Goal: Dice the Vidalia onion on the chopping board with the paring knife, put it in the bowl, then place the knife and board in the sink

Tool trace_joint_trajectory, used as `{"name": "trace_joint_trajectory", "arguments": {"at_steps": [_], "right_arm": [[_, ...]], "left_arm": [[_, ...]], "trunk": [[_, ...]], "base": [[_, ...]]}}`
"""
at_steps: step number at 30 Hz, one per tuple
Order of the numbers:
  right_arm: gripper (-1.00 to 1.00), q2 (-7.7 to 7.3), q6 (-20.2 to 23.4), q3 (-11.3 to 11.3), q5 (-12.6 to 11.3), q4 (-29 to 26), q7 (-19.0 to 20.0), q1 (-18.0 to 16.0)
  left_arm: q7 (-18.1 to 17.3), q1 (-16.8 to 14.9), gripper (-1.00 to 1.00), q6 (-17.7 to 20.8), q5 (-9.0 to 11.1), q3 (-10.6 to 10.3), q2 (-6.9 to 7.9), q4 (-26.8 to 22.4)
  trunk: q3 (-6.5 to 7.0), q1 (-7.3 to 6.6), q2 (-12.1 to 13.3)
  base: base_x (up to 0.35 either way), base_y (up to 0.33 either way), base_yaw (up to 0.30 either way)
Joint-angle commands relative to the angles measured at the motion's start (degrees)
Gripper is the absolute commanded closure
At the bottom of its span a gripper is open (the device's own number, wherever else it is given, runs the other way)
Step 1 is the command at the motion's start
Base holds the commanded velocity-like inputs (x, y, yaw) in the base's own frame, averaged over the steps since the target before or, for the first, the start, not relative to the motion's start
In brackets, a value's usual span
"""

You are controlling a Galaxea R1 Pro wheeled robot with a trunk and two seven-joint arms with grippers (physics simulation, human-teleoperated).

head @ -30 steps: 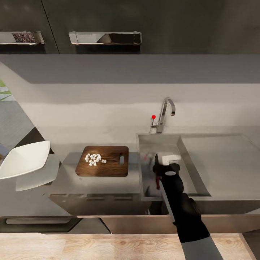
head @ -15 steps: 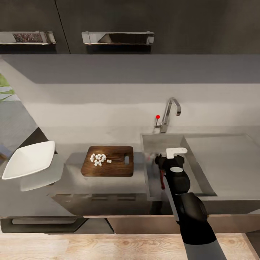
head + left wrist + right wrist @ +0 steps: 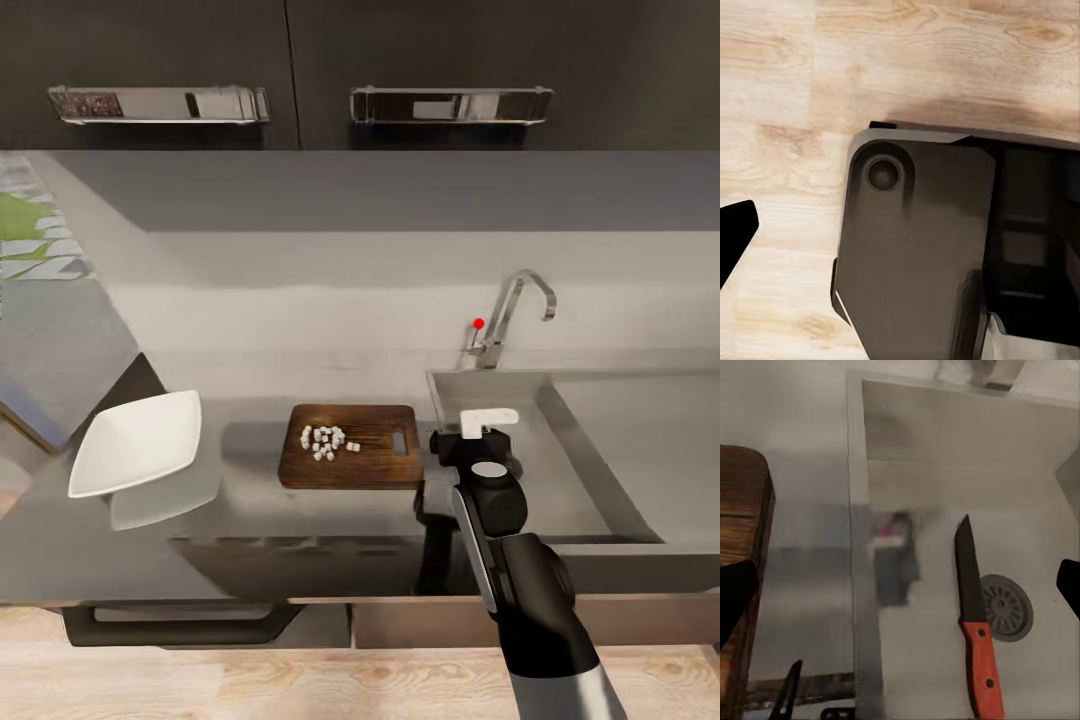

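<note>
Grey counter (image 3: pixel 250 520) under dark cabinets (image 3: pixel 400 60): board (image 3: pixel 350 445) with onion dice (image 3: pixel 325 441), bowl (image 3: pixel 135 442) apart. Knife (image 3: pixel 975 622) in sink (image 3: pixel 945 472) by drain (image 3: pixel 1005 607). Right fingers (image 3: pixel 1069 585) spread, empty; left can't tell.

Dark charcoal wall cabinets (image 3: pixel 400 40) with steel bar handles (image 3: pixel 450 104) | pale grey backsplash (image 3: pixel 330 290), shadowed under the cabinets | light wood-plank floor (image 3: pixel 300 685) | green-patterned area (image 3: pixel 30 230) at far left
</note>
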Motion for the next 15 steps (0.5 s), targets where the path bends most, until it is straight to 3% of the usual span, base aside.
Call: {"name": "trace_joint_trajectory", "arguments": {"at_steps": [1,4,15], "right_arm": [[-1.0,0.02,0.4,0.08,0.3,-0.02,-0.05,-0.06],[-1.0,0.02,0.4,0.08,0.31,-0.02,-0.05,-0.06],[-1.0,0.02,0.4,-0.03,0.38,0.06,-0.05,-0.06]], "left_arm": [[0.06,0.02,-1.0,-0.1,0.35,0.0,-0.01,-0.05],[0.06,0.02,-1.0,-0.08,0.35,0.01,0.0,-0.06],[0.06,0.02,-1.0,-0.1,0.35,-0.01,-0.01,-0.09]], "trunk": [[-0.06,0.02,-0.07],[-0.06,0.02,-0.07],[-0.06,0.02,-0.07]], "base": [[0.0,0.316,0.0],[0.0,0.277,0.0],[0.046,0.083,0.0]]}}
